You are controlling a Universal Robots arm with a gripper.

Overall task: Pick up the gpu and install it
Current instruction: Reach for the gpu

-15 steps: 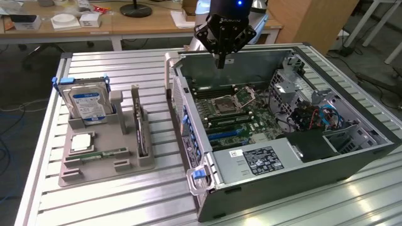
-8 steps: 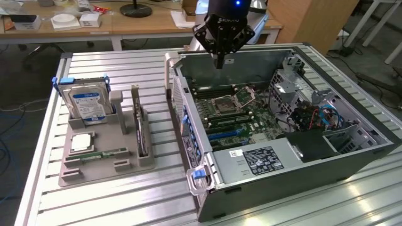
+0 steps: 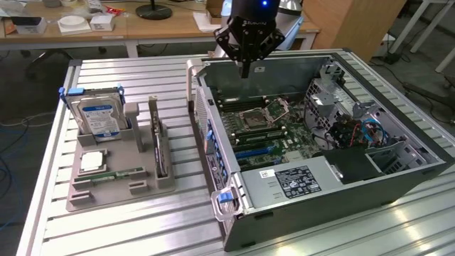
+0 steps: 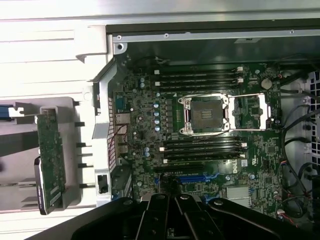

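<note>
The gpu (image 3: 159, 143) stands on edge in a slot of the grey holder (image 3: 114, 198) on the exterior view's left, a thin green card with a dark face. The wrist view shows the gpu (image 4: 50, 160) as a green board beside the case wall. My gripper (image 3: 245, 73) hangs over the far rim of the open computer case (image 3: 320, 197), its black fingers pressed together with nothing between them. It is well apart from the gpu. In the wrist view the gripper (image 4: 175, 201) hovers above the motherboard (image 4: 210, 125), near the blue slot (image 4: 197, 177).
The holder also carries a hard drive (image 3: 99, 118) with a blue-white label, a processor (image 3: 92, 160) and a RAM stick (image 3: 114, 175). Cables and drive cages (image 3: 355, 133) crowd the case's right side. Desks with clutter (image 3: 78, 24) stand behind the slatted metal table (image 3: 142, 74).
</note>
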